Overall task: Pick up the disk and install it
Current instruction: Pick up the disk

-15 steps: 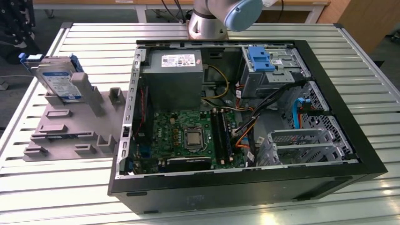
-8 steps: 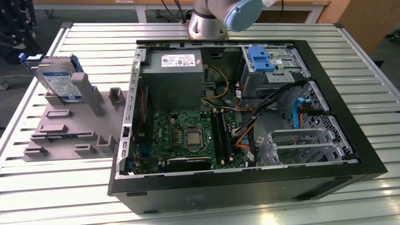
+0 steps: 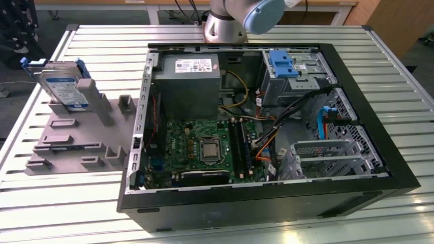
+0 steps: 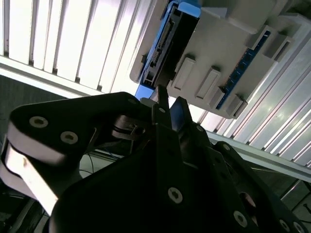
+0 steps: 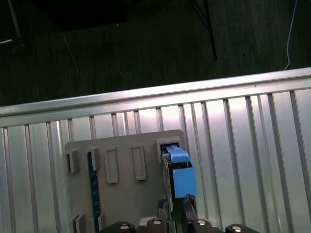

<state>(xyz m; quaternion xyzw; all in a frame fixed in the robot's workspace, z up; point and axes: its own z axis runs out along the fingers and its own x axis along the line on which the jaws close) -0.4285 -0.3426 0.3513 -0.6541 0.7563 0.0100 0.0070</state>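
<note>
The black, jointed tool (image 4: pixel 170 109) fills the near part of the second wrist view, with its tip aimed at the narrow edge of the disk. I cannot tell from either wrist view whether it is spread or pressed together. In the first wrist view the tool (image 5: pixel 179 209) lines up with the same edge. I cannot make out whether it touches the disk or hangs just short of it.

The flat silver hard drive in its bright blue plastic carrier, the disk (image 4: pixel 163 48), stands on edge in a slot of a pale grey plastic fixture (image 4: pixel 218 39). The first wrist view shows the disk (image 5: pixel 182 177) edge-on, blue side toward the camera, in one corner of the fixture (image 5: pixel 126 199), which has several raised rectangular holders. Under the fixture lies the slatted silver metal worktop (image 5: pixel 243 145), and past its rim is a dark floor (image 5: pixel 146 43).

In the exterior view the disk (image 3: pixel 62 89) leans in the fixture (image 3: pixel 74 137) with its white-and-blue label showing and a grey upright post in front of it. The fixture sits on the worktop (image 3: pixel 68 203) at nine o'clock of a large, open black computer case (image 3: pixel 271 208), just beside the case wall. Inside the case:
- a green circuit board (image 3: pixel 203 142) lies near the middle;
- a grey box with a white sticker (image 3: pixel 186 81) sits at about eleven o'clock;
- a ribbed blue plastic latch (image 3: pixel 281 63) sits at about one o'clock.

The grey and pale blue arm (image 3: pixel 234 20) rises at twelve o'clock, beyond the case.
</note>
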